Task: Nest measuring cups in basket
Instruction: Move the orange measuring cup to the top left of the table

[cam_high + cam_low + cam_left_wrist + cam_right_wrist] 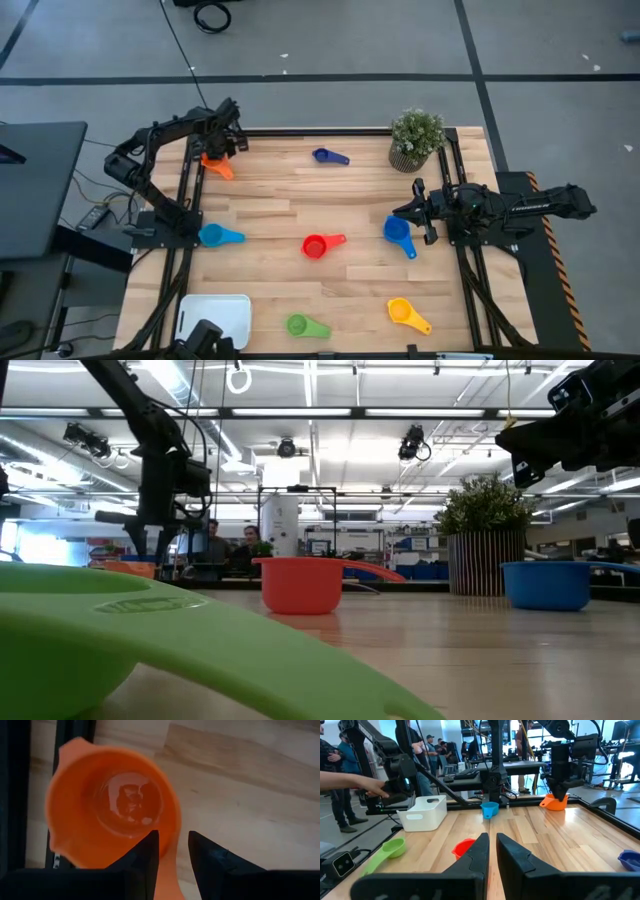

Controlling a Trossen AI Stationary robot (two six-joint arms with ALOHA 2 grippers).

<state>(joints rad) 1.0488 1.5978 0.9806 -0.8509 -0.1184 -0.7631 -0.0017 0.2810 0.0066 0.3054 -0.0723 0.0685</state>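
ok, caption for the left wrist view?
Left tool part open above the handle of the orange measuring cup, seen from directly above on the wooden table.

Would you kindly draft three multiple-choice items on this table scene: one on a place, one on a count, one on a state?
1. Where does the white basket sit in the high view?
A. beside the potted plant
B. at the table's near left corner
C. at the table's centre

2. How many measuring cups lie on the table?
A. four
B. five
C. seven

3. What is the left gripper doing?
A. hovering part open over the orange cup's handle
B. hovering open over the red cup
C. resting in the basket

Answers:
1. B: the basket is at the lower left, far from the potted plant.
2. C: orange, navy, red, yellow, green and two blue-toned cups show.
3. A: its fingers are above the orange handle.
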